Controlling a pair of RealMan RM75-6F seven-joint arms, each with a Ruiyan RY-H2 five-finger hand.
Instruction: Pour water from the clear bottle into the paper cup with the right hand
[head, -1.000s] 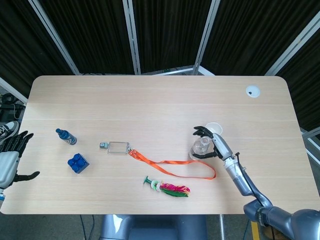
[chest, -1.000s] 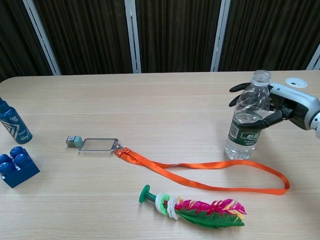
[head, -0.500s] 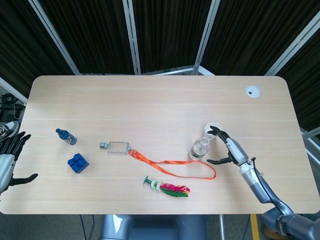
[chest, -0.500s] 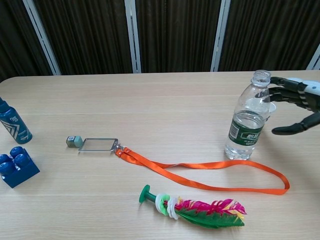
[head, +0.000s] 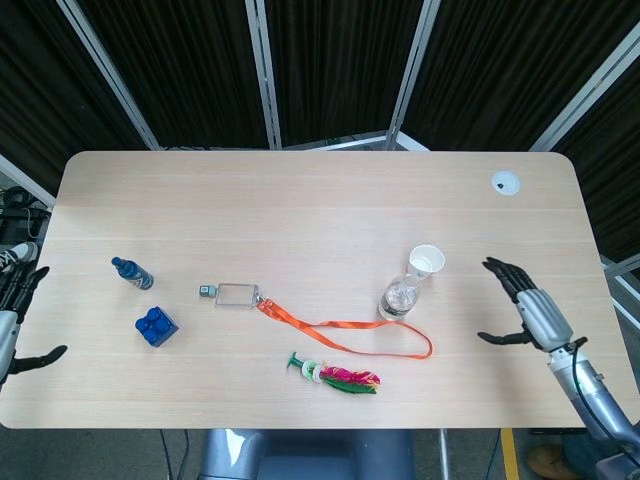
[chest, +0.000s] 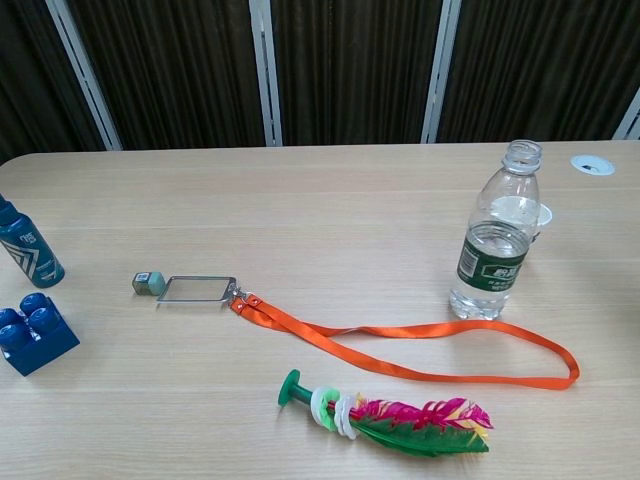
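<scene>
While bottle stands uncapped beside cup, pour looks done or not begun; can't tell.
Your R hand is spread wide, empty, well apart; L hand open at table edge.

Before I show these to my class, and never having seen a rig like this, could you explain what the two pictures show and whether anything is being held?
This is a two-armed robot with finger-bearing hands at a pale wooden table. The head view looks down from above; the chest view looks across the tabletop from lower down. Its right hand hangs open, off to the side of the clear plastic water bottle, which stands upright and uncapped beside the white paper cup. The left hand is open at the table's other edge. Nothing is held. Also lying there: an orange lanyard with a clear badge holder, a feathered shuttlecock toy, a blue toy brick and a small blue bottle.
</scene>
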